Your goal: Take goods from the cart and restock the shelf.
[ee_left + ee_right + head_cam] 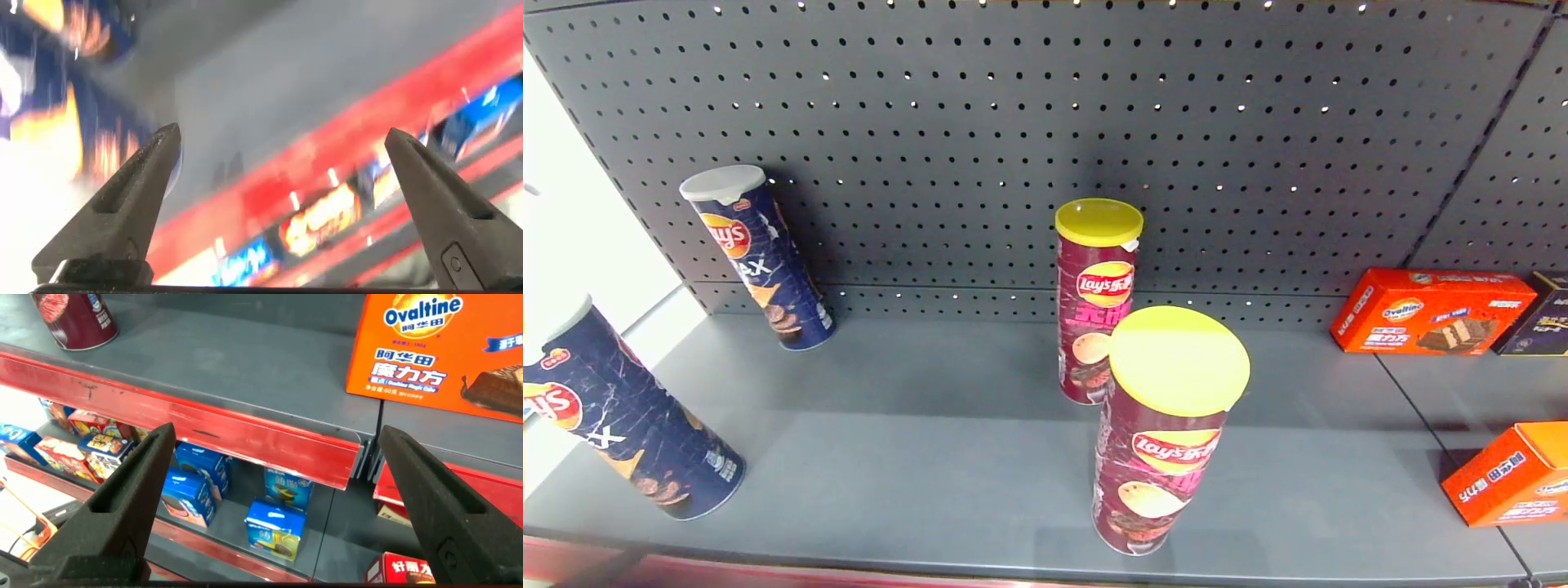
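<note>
Two blue chip cans (760, 257) (621, 416) stand on the left of the grey shelf (915, 457). Two maroon cans with yellow lids (1094, 286) (1160, 441) stand at its middle, one behind the other. My left gripper (282, 131) is open with nothing between its fingers, close to a blurred blue can (49, 98) and the shelf's red front strip (343, 139). My right gripper (276, 429) is open and bare, in front of the red shelf edge (204, 416), with a maroon can's base (78, 318) and an orange box (445, 351) on the shelf beyond.
Orange boxes (1429, 312) (1507, 474) and a dark box (1543, 327) lie on the shelf's right part. A perforated back panel (1045, 122) closes the rear. Free shelf room lies between the blue and maroon cans. Blue boxes (278, 527) sit on the lower shelf.
</note>
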You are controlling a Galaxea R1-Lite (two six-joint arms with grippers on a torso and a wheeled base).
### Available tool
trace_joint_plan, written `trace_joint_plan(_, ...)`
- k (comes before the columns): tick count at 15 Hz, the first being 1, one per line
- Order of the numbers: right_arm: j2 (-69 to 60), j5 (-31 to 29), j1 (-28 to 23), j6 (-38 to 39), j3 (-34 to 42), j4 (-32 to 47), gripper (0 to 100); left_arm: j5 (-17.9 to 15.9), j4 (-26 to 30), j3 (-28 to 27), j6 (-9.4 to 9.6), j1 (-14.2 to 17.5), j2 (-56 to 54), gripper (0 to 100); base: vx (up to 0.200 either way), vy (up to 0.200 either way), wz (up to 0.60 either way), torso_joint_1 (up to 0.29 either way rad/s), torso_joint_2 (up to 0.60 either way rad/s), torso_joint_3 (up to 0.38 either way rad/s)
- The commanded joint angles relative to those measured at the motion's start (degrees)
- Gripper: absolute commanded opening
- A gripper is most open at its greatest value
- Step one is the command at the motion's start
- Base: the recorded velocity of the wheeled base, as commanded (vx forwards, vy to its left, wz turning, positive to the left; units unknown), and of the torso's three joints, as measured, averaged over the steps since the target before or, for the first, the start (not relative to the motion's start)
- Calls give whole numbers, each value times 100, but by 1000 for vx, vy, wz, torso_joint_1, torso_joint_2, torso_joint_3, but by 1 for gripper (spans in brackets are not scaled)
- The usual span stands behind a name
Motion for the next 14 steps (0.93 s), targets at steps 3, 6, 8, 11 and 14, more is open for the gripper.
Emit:
trace_joint_plan(3, 7, 1, 5, -3, -2, 8, 100, 70, 2631, -511, -73, 591, -2898, 100, 0, 0, 0, 0, 0, 0)
trace_joint_plan(6, 7, 1, 5, -3, -2, -1, 100, 70, 2640, -511, -381, 1189, -3012, 100, 0, 0, 0, 0, 0, 0)
trace_joint_plan(8, 7, 1, 5, -3, -2, -1, 100, 219, 2684, -519, -618, 1479, -3012, 100, 0, 0, 0, 0, 0, 0)
trace_joint_plan(11, 7, 1, 5, -3, -2, -1, 100, 667, 2693, -537, -627, 1655, -3012, 100, 0, 0, 0, 0, 0, 0)
trace_joint_plan(14, 7, 1, 5, 5, -2, -1, 100, 1160, 2719, -555, -680, 1663, -3012, 100, 0, 0, 0, 0, 0, 0)
